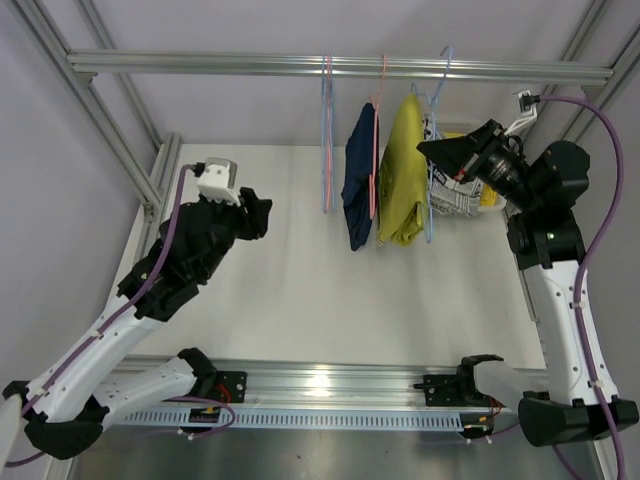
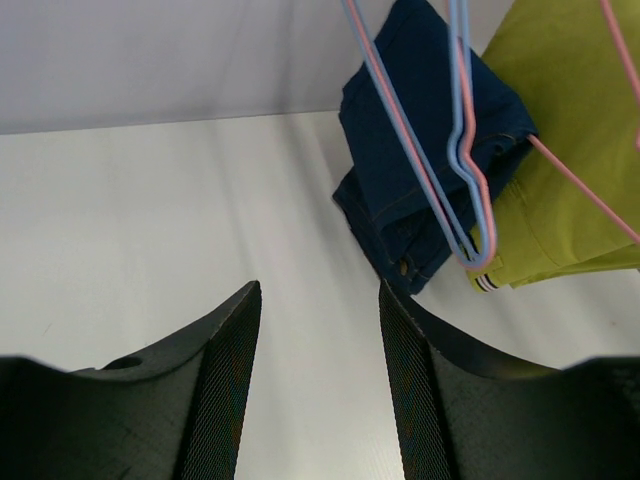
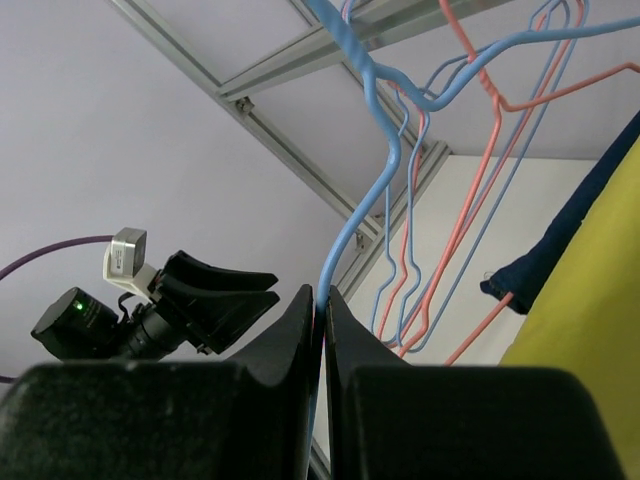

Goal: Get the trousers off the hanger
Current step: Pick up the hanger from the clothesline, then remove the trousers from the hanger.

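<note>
- The left arm reached up from its base at 7 o'clock, forearm slanting toward 1 o'clock. The left claw (image 1: 262, 215) hung above the surface (image 1: 300, 300) at about 9 o'clock, aimed toward 3 o'clock.
- In the left wrist view the left claw (image 2: 320, 292) was released, its two fingers (image 2: 225, 380) apart with bare surface between them and nothing held.
- The right arm stood up from 5 o'clock and bent at its top, so the wrist pointed toward 9 o'clock. The right claw (image 1: 424, 148) sat at about 2 o'clock, among the hangers.
- In the right wrist view the right claw (image 3: 322, 300) was clenched on the thin wire of a blue hanger (image 3: 352, 235).
- The trousers hung from the rail (image 1: 250, 65) between 12 and 2 o'clock:
  - navy trousers (image 1: 358, 180), with an empty hanger (image 1: 327, 150) beside them at 9 o'clock;
  - mustard-olive trousers (image 1: 402, 175), touching the navy pair;
  - black-and-white print trousers (image 1: 447, 198), partly hidden by the right claw;
  - bright yellow trousers (image 1: 488, 197), mostly hidden by the right arm.
</note>
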Tool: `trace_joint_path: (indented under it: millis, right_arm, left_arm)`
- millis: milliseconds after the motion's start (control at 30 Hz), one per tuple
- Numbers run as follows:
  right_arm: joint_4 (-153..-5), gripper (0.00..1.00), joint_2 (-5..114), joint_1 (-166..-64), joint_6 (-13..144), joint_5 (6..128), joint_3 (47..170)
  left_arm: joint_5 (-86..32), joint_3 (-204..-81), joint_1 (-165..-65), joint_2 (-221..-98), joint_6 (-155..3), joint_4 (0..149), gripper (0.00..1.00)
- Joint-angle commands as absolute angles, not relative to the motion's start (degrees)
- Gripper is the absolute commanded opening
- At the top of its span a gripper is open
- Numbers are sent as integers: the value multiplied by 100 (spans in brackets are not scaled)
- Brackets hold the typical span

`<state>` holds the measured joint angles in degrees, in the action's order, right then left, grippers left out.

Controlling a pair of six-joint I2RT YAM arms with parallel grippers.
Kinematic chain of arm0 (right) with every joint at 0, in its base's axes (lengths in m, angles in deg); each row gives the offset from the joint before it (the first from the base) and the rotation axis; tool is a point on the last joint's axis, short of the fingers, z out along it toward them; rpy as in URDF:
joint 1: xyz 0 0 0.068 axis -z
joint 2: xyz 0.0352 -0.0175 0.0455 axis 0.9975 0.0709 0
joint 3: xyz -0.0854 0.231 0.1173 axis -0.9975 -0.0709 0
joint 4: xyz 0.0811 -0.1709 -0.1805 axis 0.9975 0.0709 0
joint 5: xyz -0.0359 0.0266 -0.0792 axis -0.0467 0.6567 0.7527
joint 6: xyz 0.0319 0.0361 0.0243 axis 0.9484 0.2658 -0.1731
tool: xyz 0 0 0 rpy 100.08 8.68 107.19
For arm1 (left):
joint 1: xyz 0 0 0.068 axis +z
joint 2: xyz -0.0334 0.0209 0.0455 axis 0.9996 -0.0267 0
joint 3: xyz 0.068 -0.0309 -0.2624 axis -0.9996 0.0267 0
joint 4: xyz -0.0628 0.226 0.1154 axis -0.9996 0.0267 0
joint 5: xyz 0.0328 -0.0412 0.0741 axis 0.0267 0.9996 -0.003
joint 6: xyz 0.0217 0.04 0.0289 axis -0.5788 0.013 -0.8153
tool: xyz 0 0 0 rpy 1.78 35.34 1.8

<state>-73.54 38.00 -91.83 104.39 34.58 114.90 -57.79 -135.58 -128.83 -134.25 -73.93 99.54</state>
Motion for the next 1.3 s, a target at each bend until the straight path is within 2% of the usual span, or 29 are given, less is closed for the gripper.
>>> trace_joint_path:
  millis: [0, 433, 667, 867, 1033, 1267]
  right_arm:
    - [-8104, 0, 3137, -9226, 10137, 3714, 11333]
    - [-7278, 0, 1565, -9551, 9944, 4549, 9699]
    - [-7120, 0, 966, -9569, 9821, 4602, 8819]
    - [-7102, 0, 851, -9595, 9961, 4733, 8467]
    - [-6979, 0, 728, -9797, 9996, 5260, 8458]
    - [-6856, 0, 842, -10061, 10260, 6261, 8466]
  left_arm:
    - [-6095, -13526, -13258, -13326, -7672, 9719, 55]
    - [-7457, -13165, -15437, -13413, -8279, 9253, 55]
    - [-7897, -13262, -15896, -13572, -8104, 9542, 55]
    - [-7915, -13139, -16089, -13677, -7297, 9693, 56]
    - [-8275, -12542, -16799, -13852, -7383, 8639, 57]
    - [-8662, -12541, -17477, -14801, -7892, 7066, 59]
